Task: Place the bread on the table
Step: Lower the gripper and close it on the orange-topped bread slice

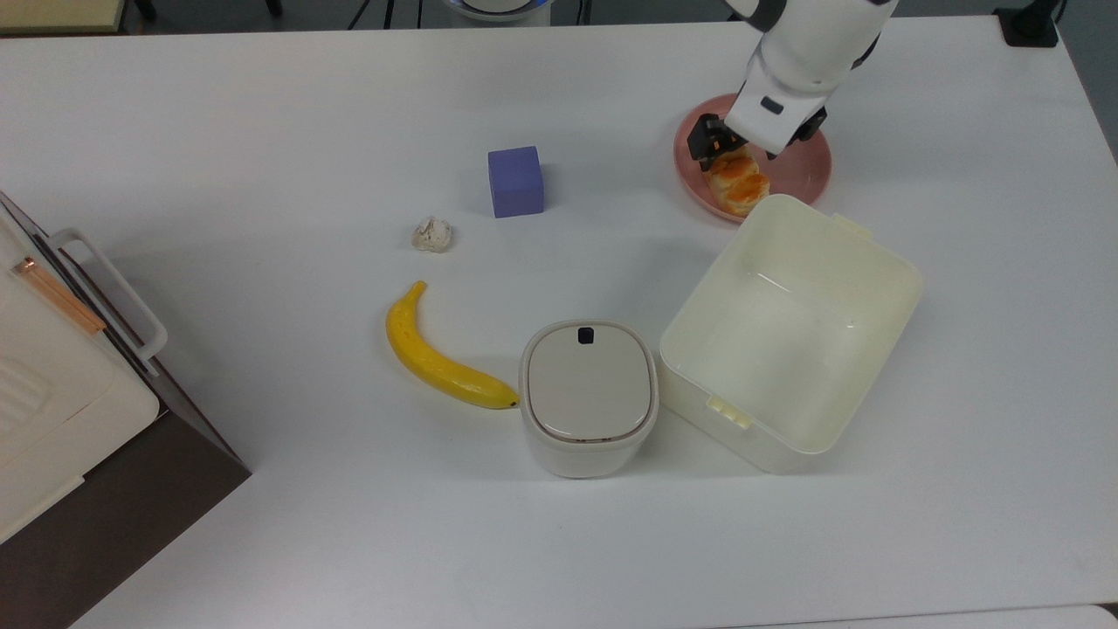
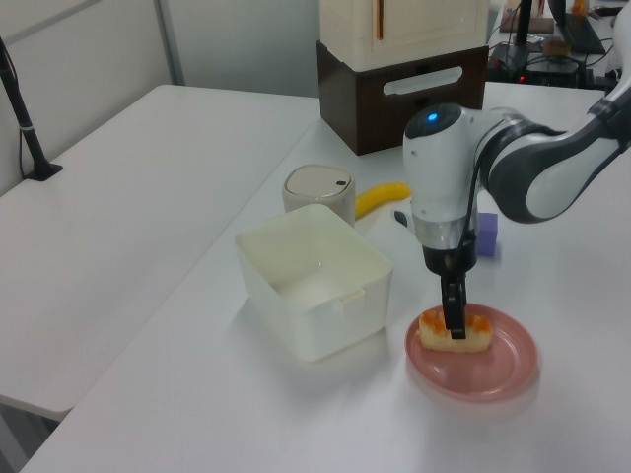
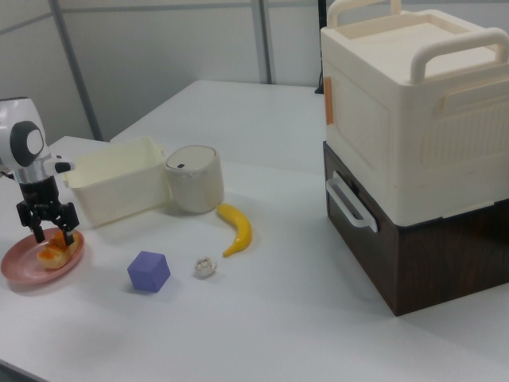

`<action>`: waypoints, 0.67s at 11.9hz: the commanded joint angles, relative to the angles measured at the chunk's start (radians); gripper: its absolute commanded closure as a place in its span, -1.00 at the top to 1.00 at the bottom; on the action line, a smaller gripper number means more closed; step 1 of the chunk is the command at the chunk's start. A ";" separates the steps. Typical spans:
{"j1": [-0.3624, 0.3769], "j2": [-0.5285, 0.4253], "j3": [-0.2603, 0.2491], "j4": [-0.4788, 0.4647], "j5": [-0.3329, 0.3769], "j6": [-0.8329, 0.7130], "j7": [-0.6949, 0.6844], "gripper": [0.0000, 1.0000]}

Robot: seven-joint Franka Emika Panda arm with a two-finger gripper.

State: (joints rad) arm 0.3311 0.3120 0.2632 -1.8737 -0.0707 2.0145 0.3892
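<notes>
Straddling the bread on the pink plate, with end effector spread, one finger at each long side. Bread's long axis running across the finger gap, directly beneath; bare tabletop lying just beside the plate.

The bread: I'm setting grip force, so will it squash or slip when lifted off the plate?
The bread looks soft, so it probably squashes. Its glossy top may slip. The open gripper straddles it on the plate.
</notes>
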 commanded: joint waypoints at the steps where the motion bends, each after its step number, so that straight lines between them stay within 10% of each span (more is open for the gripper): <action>1: 0.028 0.018 -0.005 -0.005 0.000 0.050 0.026 0.72; 8: 0.031 0.015 -0.005 -0.004 -0.006 0.037 0.020 0.07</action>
State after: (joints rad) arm 0.3522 0.3499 0.2636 -1.8698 -0.0710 2.0492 0.4001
